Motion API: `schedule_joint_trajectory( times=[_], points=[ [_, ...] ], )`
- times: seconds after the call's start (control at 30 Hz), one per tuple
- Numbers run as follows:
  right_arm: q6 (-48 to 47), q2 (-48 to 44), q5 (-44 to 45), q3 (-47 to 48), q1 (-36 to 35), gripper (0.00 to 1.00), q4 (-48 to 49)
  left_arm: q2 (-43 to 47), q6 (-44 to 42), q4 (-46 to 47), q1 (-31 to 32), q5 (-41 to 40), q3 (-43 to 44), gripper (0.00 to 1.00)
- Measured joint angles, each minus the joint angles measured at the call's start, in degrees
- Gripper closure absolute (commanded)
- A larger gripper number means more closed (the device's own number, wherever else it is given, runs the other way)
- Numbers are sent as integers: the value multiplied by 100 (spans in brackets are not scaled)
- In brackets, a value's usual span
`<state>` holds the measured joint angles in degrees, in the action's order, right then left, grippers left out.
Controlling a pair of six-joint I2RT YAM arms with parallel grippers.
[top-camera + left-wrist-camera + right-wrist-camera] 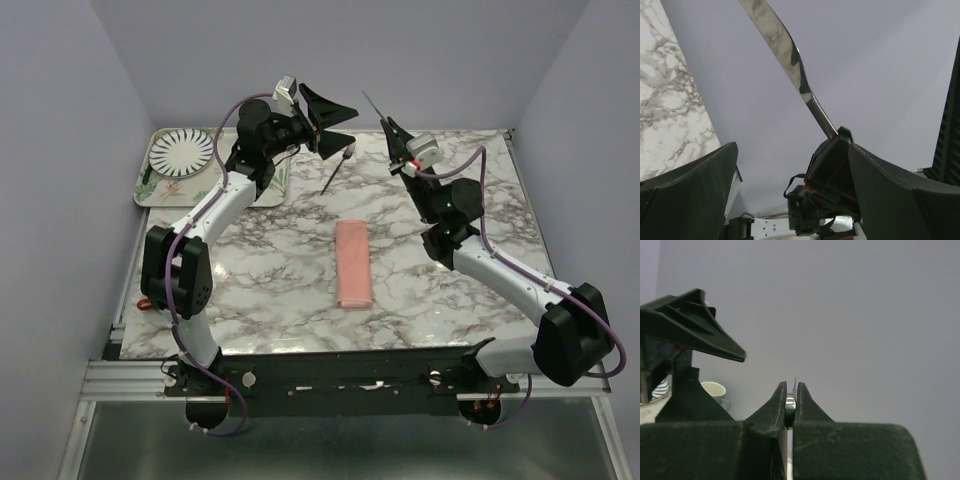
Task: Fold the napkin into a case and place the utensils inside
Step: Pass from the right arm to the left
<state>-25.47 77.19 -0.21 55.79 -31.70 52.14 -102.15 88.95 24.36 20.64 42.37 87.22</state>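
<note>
Right gripper (pixel 389 126): clenched on the handle of a slim silver metal table knife (pixel 782 47), raised over the far right part of the table. The blade slants up and away toward the back wall. In the right wrist view its fingers (pixel 774 407) pinch a sliver of bright metal between them.
Left gripper (pixel 338 122): released, jaws spread wide with nothing between them. It is raised over the far middle of the table, facing the right gripper, near it but apart.
Case: a narrow rectangular pocket of salmon-pink cloth (pixel 353 263) lies flat at mid-table, long side running near to far. It is well apart from both grippers.
Thin utensil: a slim dark-looking utensil (pixel 335 172) lies slantwise on the table beyond the case and just under the left gripper. It is a fork.
Table: white marble-patterned top with grey veins (pixel 260 290).
Tray: a pale rectangular tray (pixel 150 190) sits at the far left corner, partly covered by the left arm.
Plate: a round white plate with dark radial stripes (pixel 182 152) rests on the tray.
Cup: a small white cup (pixel 714 388) shows low in the right wrist view, behind the left gripper.
In the way: the left gripper's spread fingers (pixel 690 185) stand between the knife and the tray, and its lower finger overhangs the thin utensil.
</note>
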Motion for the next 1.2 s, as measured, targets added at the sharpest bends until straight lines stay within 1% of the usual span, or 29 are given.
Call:
schedule_joint_trajectory(
  times=[0.1,0.23,0.33,0.37,0.43,0.47,0.53,0.57,0.67,0.77,0.83,0.87,0.93,1.03,1.07,1.1,1.13,1.17,1.2],
  points=[
    [-184,2,-26,-142,-166,99,380,-90,249,98,90,-37,120,2],
    [-415,15,-55,-267,-326,99,817,-170,459,195,175,-50,278,7],
    [-529,87,-55,-286,-404,99,1091,-219,573,275,243,-59,400,14],
    [-555,107,-55,-286,-417,99,1139,-227,608,304,273,-66,422,20],
    [-608,179,-55,-286,-461,99,1255,-245,656,358,304,-76,448,26],
    [-614,201,-55,-286,-466,99,1279,-262,675,378,319,-79,470,32],
    [-616,232,-52,-289,-483,99,1307,-321,715,404,341,-98,549,38],
    [-616,234,-52,-291,-498,99,1314,-343,741,402,350,-103,581,45],
    [-616,234,-52,-313,-557,99,1381,-450,776,435,372,-140,734,52],
    [-612,234,-52,-356,-608,99,1429,-485,798,433,382,-162,791,56],
    [-610,234,-50,-391,-625,99,1432,-485,800,433,387,-173,791,61],
    [-610,234,-35,-404,-632,99,1429,-485,802,431,387,-177,791,65],
    [-608,232,0,-428,-649,99,1429,-485,807,426,387,-186,791,66],
    [-610,219,50,-444,-660,99,1438,-485,815,422,387,-188,791,80],
    [-610,216,61,-444,-660,99,1438,-485,844,420,387,-197,791,95],
    [-612,216,68,-446,-660,99,1438,-485,898,422,387,-210,791,97],
    [-619,216,76,-450,-660,97,1436,-485,984,420,387,-225,791,99],
    [-658,216,83,-479,-658,88,1425,-485,1163,413,387,-260,793,100],
    [-691,216,85,-501,-658,68,1423,-483,1252,389,385,-273,796,100]
  ],
)
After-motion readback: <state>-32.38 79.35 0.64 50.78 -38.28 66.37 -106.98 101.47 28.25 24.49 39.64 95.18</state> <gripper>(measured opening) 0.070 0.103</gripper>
